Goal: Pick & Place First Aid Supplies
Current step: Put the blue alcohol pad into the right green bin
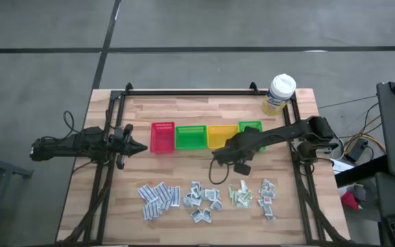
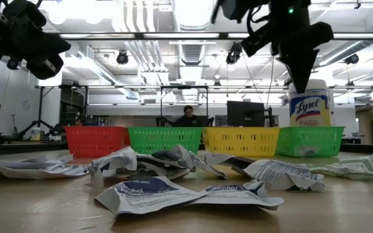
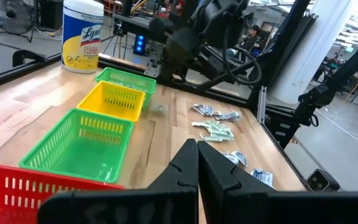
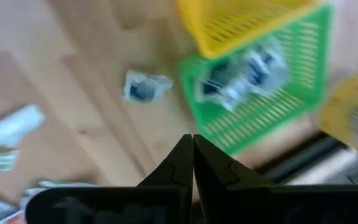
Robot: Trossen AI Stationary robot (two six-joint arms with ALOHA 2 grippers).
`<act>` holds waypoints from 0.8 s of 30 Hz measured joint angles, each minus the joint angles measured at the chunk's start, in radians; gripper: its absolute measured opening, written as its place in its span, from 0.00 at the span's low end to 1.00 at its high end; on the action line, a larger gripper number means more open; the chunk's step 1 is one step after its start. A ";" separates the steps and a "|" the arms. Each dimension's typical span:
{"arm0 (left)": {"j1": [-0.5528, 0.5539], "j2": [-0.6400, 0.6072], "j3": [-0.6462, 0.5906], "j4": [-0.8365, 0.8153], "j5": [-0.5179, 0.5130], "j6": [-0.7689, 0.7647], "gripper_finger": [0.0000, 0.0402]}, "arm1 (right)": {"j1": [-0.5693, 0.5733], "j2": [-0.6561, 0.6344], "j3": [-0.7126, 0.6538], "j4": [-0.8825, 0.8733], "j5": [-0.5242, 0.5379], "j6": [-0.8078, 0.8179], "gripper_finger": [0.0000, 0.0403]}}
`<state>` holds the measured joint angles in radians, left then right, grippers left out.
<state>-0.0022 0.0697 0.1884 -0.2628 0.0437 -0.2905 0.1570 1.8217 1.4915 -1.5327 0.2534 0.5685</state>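
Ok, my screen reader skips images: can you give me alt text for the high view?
Two dark arms over a wooden table, both tools shut and empty: left tool beside the red bin, right tool before the yellow bin. Four sachet piles lie along the near edge.

The first aid supplies lie as flat sachets in four loose heaps across the lower middle of the tabletop: white-blue, grey-silver, pale green, white-red.
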 joint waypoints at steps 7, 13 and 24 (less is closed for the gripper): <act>0.000 0.000 0.000 0.000 0.000 -0.001 0.00 | 0.001 -0.003 -0.004 -0.028 0.038 0.031 0.02; 0.000 0.000 0.000 0.000 0.000 -0.001 0.00 | 0.005 -0.003 -0.011 -0.023 -0.021 0.027 0.02; 0.000 0.000 0.000 -0.001 0.000 -0.002 0.00 | 0.080 -0.032 -0.150 0.138 -0.145 -0.077 0.03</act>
<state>-0.0024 0.0696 0.1886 -0.2639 0.0437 -0.2920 0.2372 1.7901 1.3420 -1.3951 0.1082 0.4917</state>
